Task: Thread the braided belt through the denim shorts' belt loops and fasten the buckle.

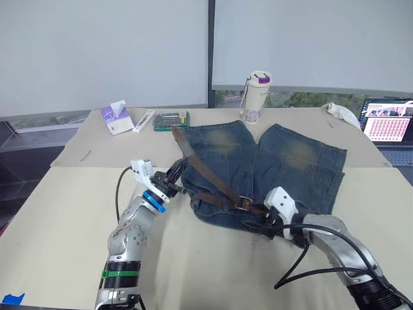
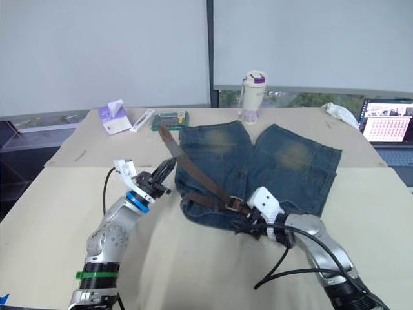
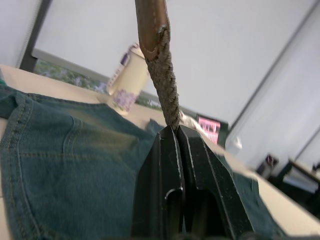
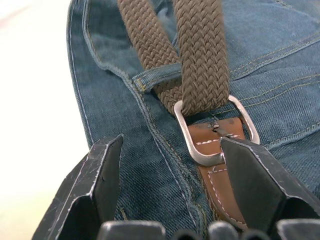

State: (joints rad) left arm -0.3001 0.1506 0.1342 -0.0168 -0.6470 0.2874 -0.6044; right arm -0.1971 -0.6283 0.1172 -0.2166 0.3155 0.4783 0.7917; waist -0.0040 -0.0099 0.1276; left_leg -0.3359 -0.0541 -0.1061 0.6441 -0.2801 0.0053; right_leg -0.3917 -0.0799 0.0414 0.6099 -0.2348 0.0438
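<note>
Stage of the task. The denim shorts (image 1: 258, 171) lay flat on the counter (image 1: 64, 213), waistband toward the robot. The braided belt (image 1: 216, 177) ran along the waistband on the robot's left half, then turned back diagonally across the left leg toward the far edge of the counter. In the right wrist view the strap passed under one of the belt loops (image 4: 155, 75) and its free length had been fed through the buckle (image 4: 216, 131), a silvery frame on a tan leather tab. Judged from this, threading was at least partly done on that side; how many other loops carried the belt could not be told, and the buckle appeared threaded but not yet drawn snug or pinned.

Pose of the arms. The left end effector (image 1: 173, 183), at the left edge of the waistband, was clamped on the braided belt near its leather-tipped end (image 3: 152, 22), the strap rising between closed fingers (image 3: 197, 165). The right end effector (image 4: 172, 165) hovered at the front waistband with its fingers spread wide, one on either side of the buckle, gripping nothing. The forearm reached in low from the robot's right.
</note>
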